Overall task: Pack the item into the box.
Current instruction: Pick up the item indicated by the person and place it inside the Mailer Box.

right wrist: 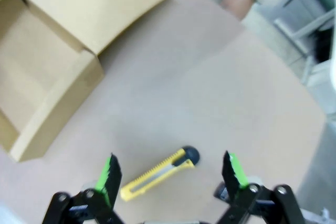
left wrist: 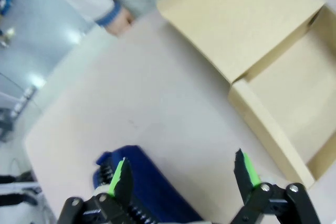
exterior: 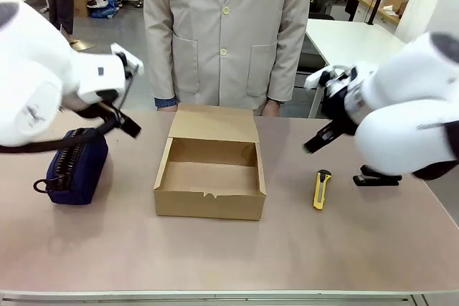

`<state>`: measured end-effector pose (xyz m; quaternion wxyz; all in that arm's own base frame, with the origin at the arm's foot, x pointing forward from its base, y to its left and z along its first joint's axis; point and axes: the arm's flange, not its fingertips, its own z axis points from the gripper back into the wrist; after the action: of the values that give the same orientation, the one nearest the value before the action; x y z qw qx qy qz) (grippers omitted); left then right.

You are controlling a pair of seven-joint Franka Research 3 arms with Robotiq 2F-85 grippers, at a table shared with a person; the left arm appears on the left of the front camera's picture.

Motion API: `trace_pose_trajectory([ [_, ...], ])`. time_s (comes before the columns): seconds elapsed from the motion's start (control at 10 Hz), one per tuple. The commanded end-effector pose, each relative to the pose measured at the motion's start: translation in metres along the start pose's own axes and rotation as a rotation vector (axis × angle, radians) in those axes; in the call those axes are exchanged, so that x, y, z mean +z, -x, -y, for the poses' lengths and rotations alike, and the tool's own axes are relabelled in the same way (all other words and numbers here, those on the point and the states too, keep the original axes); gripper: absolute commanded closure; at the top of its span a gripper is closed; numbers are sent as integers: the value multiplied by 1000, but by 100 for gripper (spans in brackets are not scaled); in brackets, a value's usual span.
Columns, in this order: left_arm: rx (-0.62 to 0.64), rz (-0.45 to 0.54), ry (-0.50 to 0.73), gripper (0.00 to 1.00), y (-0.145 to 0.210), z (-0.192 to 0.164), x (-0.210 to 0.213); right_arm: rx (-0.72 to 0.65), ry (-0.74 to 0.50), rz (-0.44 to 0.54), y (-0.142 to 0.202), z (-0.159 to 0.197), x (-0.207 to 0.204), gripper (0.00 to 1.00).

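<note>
Left wrist view: the left tool stands wide open and grips nothing, one green pad over the navy pouch. The pouch lies on the worktop, apart from the open box, beyond its left wall. The right tool is also spread wide and empty, above the yellow utility knife, with a black stapler near.

Navy pouch left of open cardboard box

A beige table bears a navy fabric pouch left, an open brown cardboard box centre, a yellow utility knife and black stapler right.
</note>
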<state>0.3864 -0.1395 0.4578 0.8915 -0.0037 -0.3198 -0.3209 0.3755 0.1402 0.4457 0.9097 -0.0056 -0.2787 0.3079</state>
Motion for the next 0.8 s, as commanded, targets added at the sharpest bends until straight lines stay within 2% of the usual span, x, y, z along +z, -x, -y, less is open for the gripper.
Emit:
trace_pose_trajectory([
  [0.0,7,115,-30,0,41,-2,100,-14,64,60,41,-8,102,0],
  [0.1,58,98,-137,0,44,3,97,-75,108,83,47,-16,104,0],
  [0.2,-1,65,-21,0,-9,-9,54,-9,24,37,-2,5,54,0],
  [0.3,-1,65,-21,0,-9,-9,54,-32,52,76,1,5,98,0],
  [0.4,19,112,-71,0,-8,-16,106,-60,5,23,0,5,88,0],
  [0.5,45,-63,171,0,0,-33,113,-148,-149,31,9,24,101,0],
  [0.6,127,-150,395,0,9,-54,125,-374,-337,70,19,51,121,0],
  [0.7,295,-319,541,0,20,-84,139,-537,-584,52,39,76,146,0],
])
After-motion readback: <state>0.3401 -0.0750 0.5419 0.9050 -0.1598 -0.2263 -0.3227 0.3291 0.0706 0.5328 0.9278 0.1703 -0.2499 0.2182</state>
